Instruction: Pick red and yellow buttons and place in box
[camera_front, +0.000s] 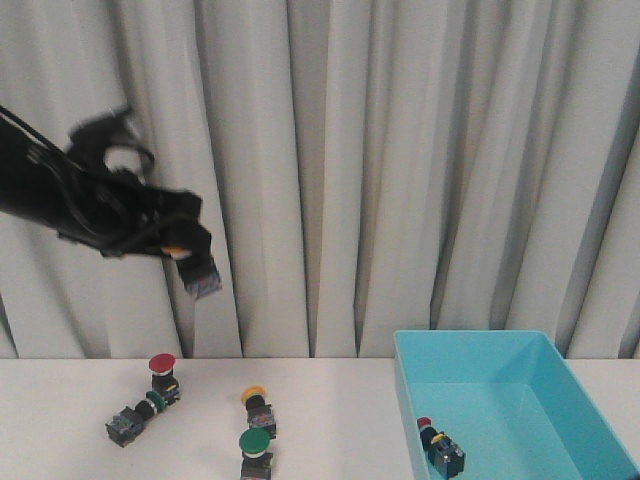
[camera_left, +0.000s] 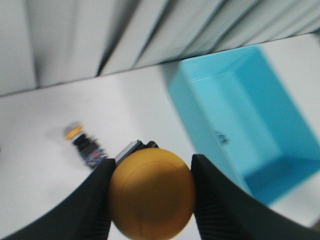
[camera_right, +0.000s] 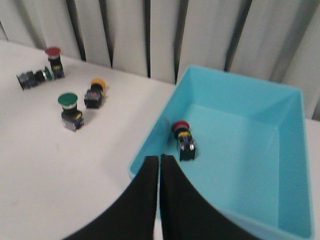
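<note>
My left gripper hangs high above the table's left side, shut on a yellow button whose cap fills the gap between the fingers. On the table stands a red button, and another yellow button lies on its side. The turquoise box sits at the right with a red button lying inside near its left wall. In the right wrist view my right gripper is shut with nothing in it, over the near rim of the box; it is out of the front view.
A green-capped button stands near the front edge, and another one lies on its side beside the red button. A white pleated curtain hangs behind the table.
</note>
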